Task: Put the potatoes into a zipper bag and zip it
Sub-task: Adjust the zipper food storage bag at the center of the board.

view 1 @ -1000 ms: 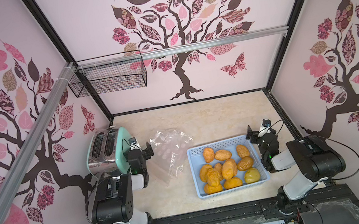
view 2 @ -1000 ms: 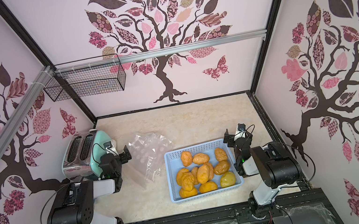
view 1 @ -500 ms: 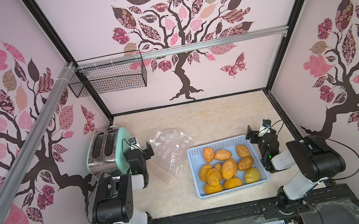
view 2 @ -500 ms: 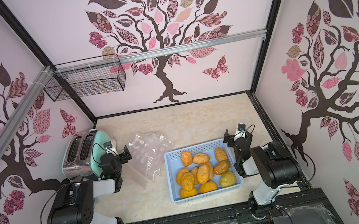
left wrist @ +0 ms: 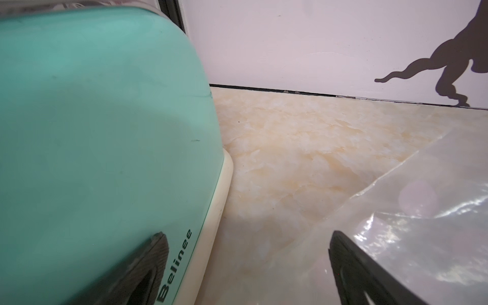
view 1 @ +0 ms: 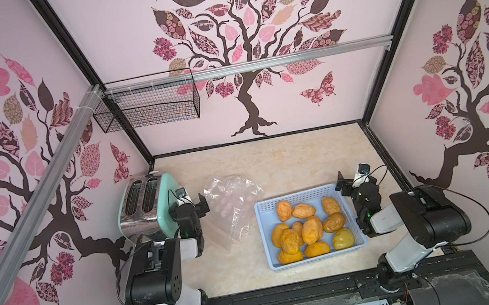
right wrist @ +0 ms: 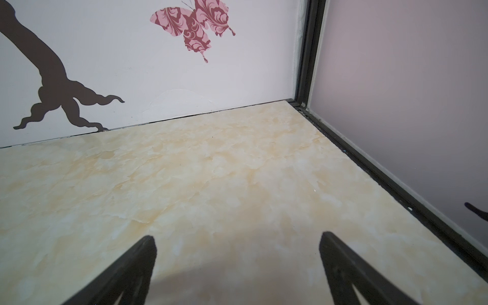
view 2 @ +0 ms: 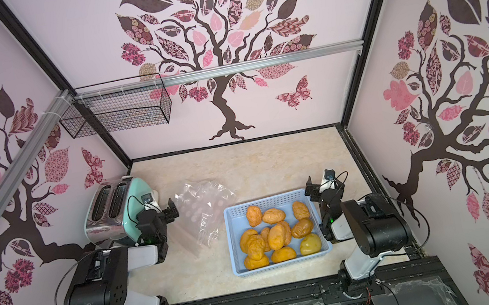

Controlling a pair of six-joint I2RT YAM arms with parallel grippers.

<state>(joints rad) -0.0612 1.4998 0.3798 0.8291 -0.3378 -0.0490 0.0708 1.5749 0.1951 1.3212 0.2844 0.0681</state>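
Observation:
Several wrinkled orange-brown potatoes and one smoother yellow-green potato lie in a light blue basket at the table's right. A clear, crumpled zipper bag lies flat to the basket's left. My left gripper stands open between the toaster and the bag's edge, holding nothing. The bag fills one side of the left wrist view. My right gripper is open over bare table beside the basket's far right corner.
A mint and chrome toaster stands at the left, close against my left gripper. A black wire basket hangs on the back wall's rail. Walls enclose the table on three sides.

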